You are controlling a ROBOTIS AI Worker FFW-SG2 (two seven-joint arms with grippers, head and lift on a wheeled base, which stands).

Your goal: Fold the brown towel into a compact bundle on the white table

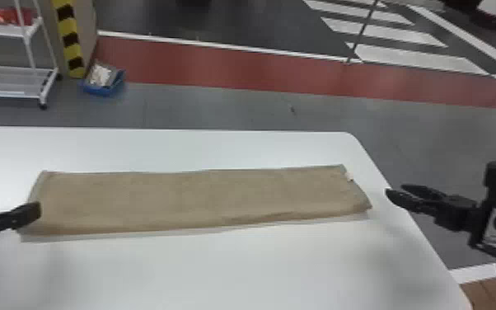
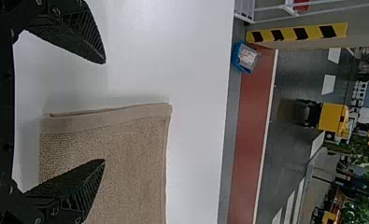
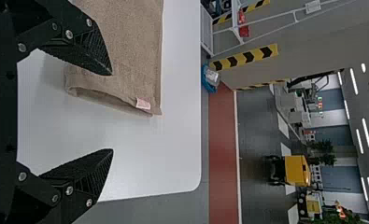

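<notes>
While head view spans towel (image 1: 202, 198), wrist views show ends; left gripper (image 1: 13, 213), right gripper (image 1: 396, 191): jaws open.

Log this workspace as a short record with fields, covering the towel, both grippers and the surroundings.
towel: brown towel, folded into a long strip lying across the table
label: small white label at the towel's right end
surface: white table
left gripper: open, at the towel's left end
right gripper: open, near the towel's right end
floor beyond: blue container, white wheeled cart
bundle: not yet compact
</notes>
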